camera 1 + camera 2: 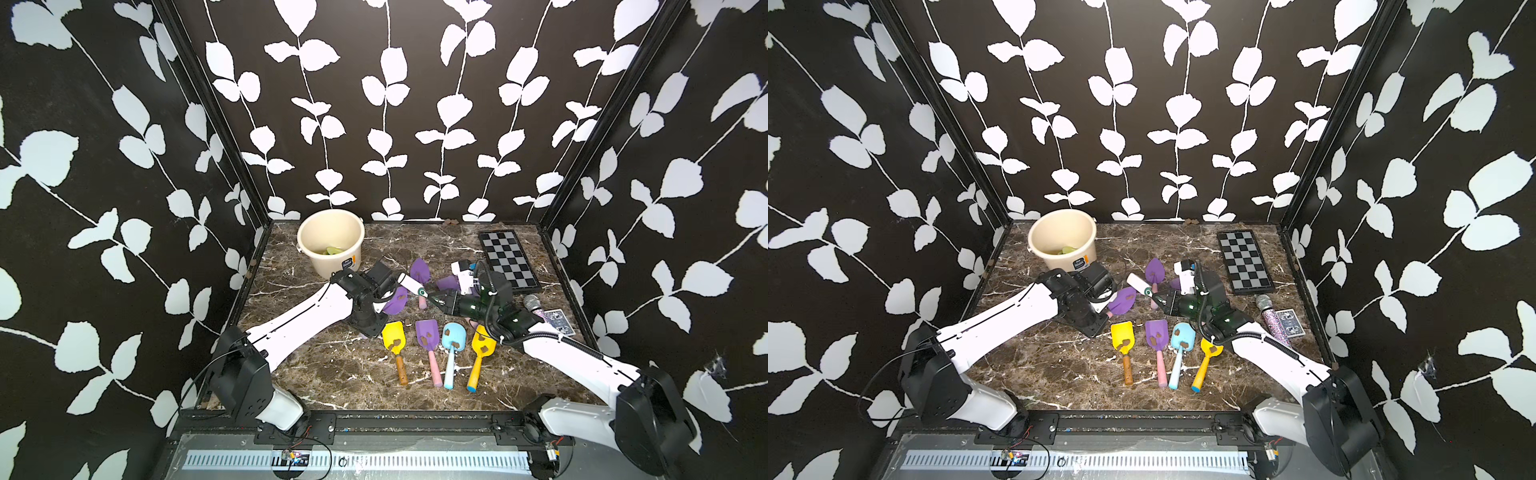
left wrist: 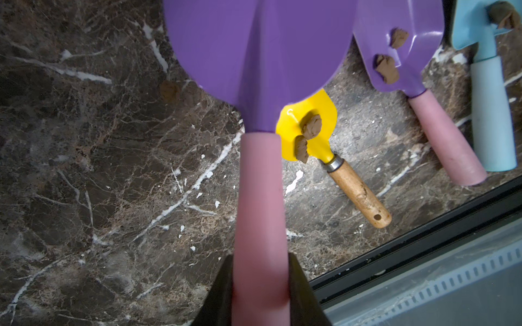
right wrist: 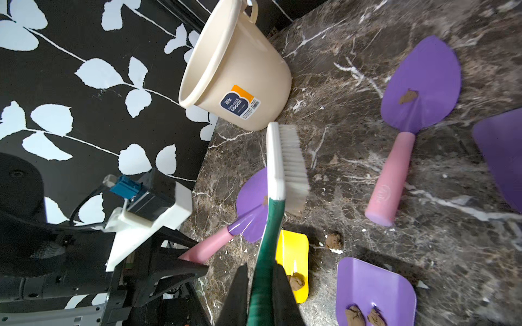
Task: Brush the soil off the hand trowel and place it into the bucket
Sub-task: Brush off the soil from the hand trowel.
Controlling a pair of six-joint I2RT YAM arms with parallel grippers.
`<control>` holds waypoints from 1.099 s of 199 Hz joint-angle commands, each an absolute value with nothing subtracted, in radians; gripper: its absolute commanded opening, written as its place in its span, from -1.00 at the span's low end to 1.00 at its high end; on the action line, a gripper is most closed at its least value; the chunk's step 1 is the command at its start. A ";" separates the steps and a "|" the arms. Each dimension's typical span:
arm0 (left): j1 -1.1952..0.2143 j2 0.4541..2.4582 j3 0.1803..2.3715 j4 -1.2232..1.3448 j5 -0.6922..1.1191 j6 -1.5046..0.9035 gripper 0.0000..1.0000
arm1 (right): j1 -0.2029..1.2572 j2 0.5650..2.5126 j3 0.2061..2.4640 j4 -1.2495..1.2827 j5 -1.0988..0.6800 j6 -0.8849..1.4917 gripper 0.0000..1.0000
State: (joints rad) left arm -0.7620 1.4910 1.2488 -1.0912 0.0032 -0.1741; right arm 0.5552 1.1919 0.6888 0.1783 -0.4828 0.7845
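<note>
1. Left gripper is clamped on the pink handle of the purple trowel, held above the table.
2. Right gripper grips the brush by its green handle, close by the blade.
3. A soil speck sits on the blade.
4. Bucket stands near the far-left corner; bare marble lies between it and the chessboard.

Both top views high, front, looking down over whole table; wrist views close, sharing yellow trowel.

Bucket stands behind the trowel row, chessboard at its right.
</note>
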 commanded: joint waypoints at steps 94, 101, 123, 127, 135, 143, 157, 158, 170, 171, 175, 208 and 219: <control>-0.752 1.470 1.286 -1.159 -0.033 -0.136 -1.00 | 0.645 1.291 0.621 0.395 -0.568 0.843 -1.00; -0.750 1.468 1.283 -1.161 -0.036 -0.137 -1.00 | 0.646 1.281 0.613 0.386 -0.548 0.837 -1.00; -0.745 1.457 1.275 -1.164 -0.026 -0.137 -1.00 | 0.636 1.249 0.592 0.353 -0.494 0.823 -1.00; -0.744 1.457 1.275 -1.165 -0.024 -0.137 -1.00 | 0.633 1.244 0.587 0.347 -0.488 0.822 -1.00; -0.743 1.455 1.274 -1.171 -0.026 -0.137 -1.00 | 0.624 1.227 0.580 0.331 -0.474 0.821 -1.00; -0.742 1.454 1.273 -1.175 -0.029 -0.135 -1.00 | 0.614 1.210 0.573 0.314 -0.464 0.818 -1.00; -0.739 1.453 1.270 -1.177 -0.029 -0.134 -1.00 | 0.603 1.173 0.568 0.278 -0.439 0.805 -1.00; -0.739 1.453 1.270 -1.177 -0.028 -0.134 -1.00 | 0.603 1.171 0.568 0.276 -0.439 0.803 -1.00; -0.739 1.454 1.270 -1.178 -0.028 -0.130 -1.00 | 0.601 1.138 0.570 0.251 -0.419 0.789 -1.00; -0.739 1.454 1.270 -1.178 -0.029 -0.130 -1.00 | 0.601 1.135 0.570 0.247 -0.417 0.789 -1.00; -0.739 1.455 1.270 -1.179 -0.029 -0.131 -1.00 | 0.600 1.125 0.574 0.240 -0.411 0.782 -1.00; -0.737 1.457 1.272 -1.180 -0.037 -0.131 -1.00 | 0.603 1.082 0.605 0.242 -0.462 0.755 -1.00; -0.737 1.456 1.272 -1.176 -0.034 -0.134 -1.00 | 0.613 1.096 0.612 0.288 -0.514 0.764 -1.00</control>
State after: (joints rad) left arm -0.7433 1.4971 1.2625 -1.1618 -0.0242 -0.1379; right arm 0.6014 1.0973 0.5770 0.2176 -0.4492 0.7776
